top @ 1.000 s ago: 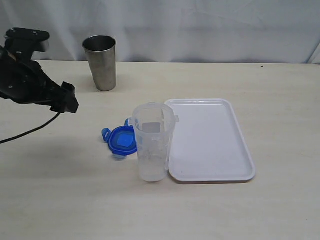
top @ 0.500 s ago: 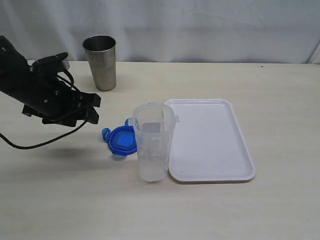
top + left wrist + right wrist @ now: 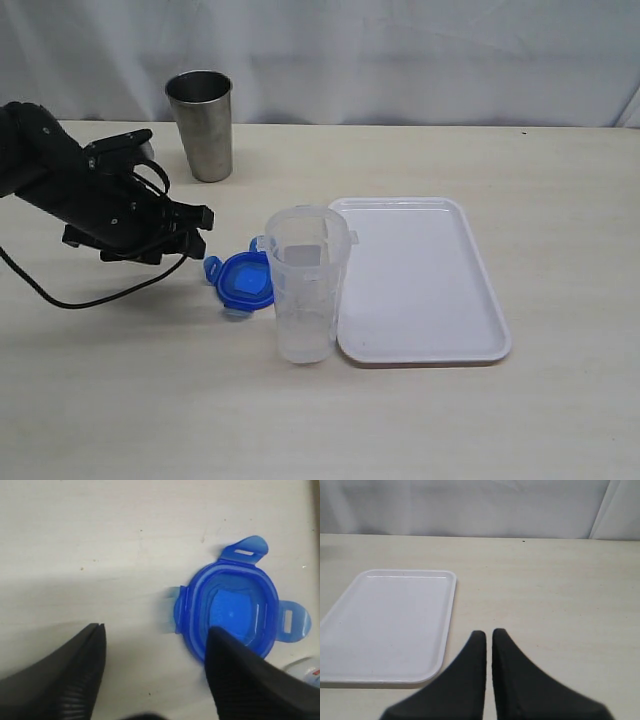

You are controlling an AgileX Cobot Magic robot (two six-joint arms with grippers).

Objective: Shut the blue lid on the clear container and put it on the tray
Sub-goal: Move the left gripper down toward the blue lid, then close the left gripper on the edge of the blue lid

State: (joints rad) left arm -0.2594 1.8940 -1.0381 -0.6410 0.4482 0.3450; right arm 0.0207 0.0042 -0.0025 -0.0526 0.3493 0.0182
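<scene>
Offset between the left end effector (image 3: 198, 232) and the blue lid (image 3: 243, 281) is what the coming move turns on. The lid lies flat on the worktop (image 3: 120, 400) just to the right of that end effector and a little nearer, so the fingers are not yet centred over it. In the left wrist view the two fingers stand apart with only bare worktop between them. One finger overlaps the lid's rim in the picture, and the other is well clear of the lid (the first finger does not touch the lid but only hovers above it). The lid is close to a rounded square with snap flaps splayed out from its sides, so it has no real long axis. A grasp across its body would, I judge, need the end effector shifted right until the lid sits between the fingers. The clear container (image 3: 306, 285) stands upright and open-topped just right of the lid, hiding the lid's right edge. It is just beside the long left rim of the white tray (image 3: 420, 280). The right end effector (image 3: 488, 636) has its fingers pressed together, holds nothing and does not show in the exterior view, so the left arm is plainly the nearer one to the lid. A steel cup (image 3: 205, 125) stands at the far side, well apart.
</scene>
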